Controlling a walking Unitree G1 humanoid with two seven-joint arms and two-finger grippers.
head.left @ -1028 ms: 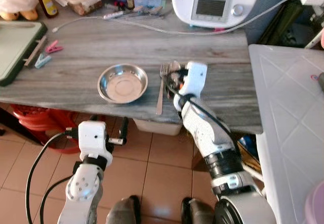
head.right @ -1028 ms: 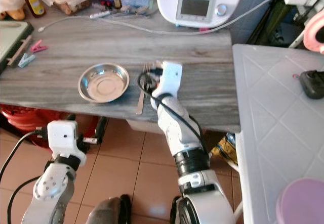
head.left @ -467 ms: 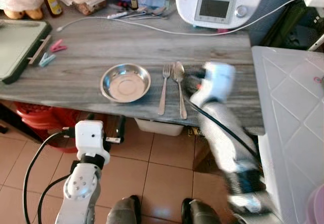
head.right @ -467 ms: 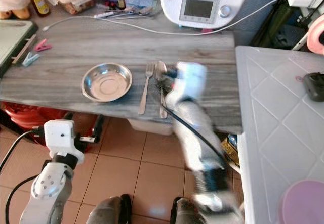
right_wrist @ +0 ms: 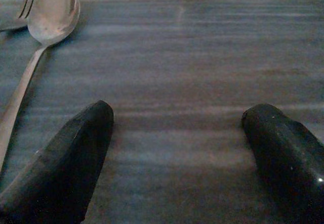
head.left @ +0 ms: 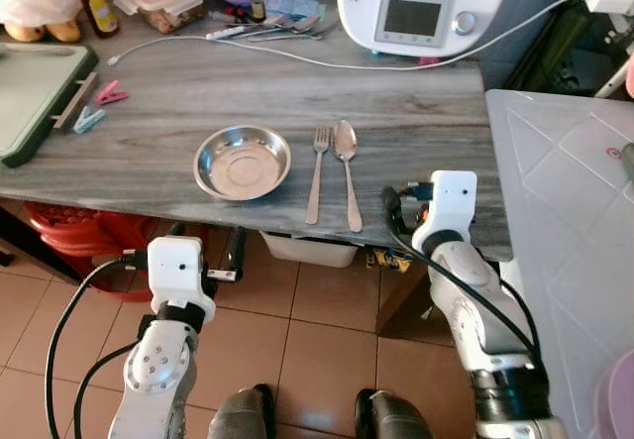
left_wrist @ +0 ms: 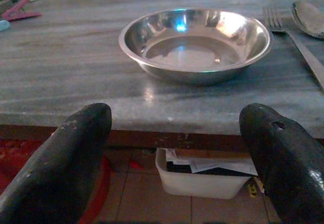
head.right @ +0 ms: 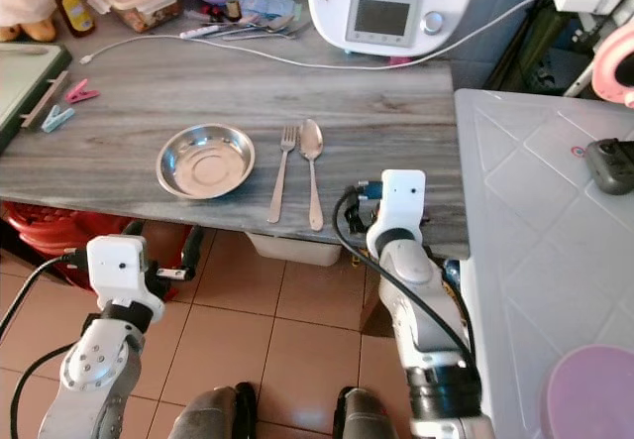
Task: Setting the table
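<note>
A round steel bowl (head.left: 242,162) sits near the front of the grey wooden table (head.left: 178,102). A fork (head.left: 317,173) and a spoon (head.left: 347,166) lie side by side just right of it, handles toward me. My right gripper (right_wrist: 177,112) is open and empty over the tabletop near the front edge, to the right of the spoon (right_wrist: 48,11). My left gripper (left_wrist: 174,112) is open and empty below the table's front edge, facing the bowl (left_wrist: 195,42).
A white kitchen appliance (head.left: 426,3) with a cable stands at the back, beside food boxes and bottles. A green tray (head.left: 35,87) and clothespins (head.left: 99,92) lie on the left. A white surface (head.left: 565,221) adjoins the table's right side. A red crate (head.left: 79,236) stands below.
My right gripper has let go of the spoon and drawn back right, toward the table's front edge. The spoon now lies beside the fork. The camera shifted slightly.
</note>
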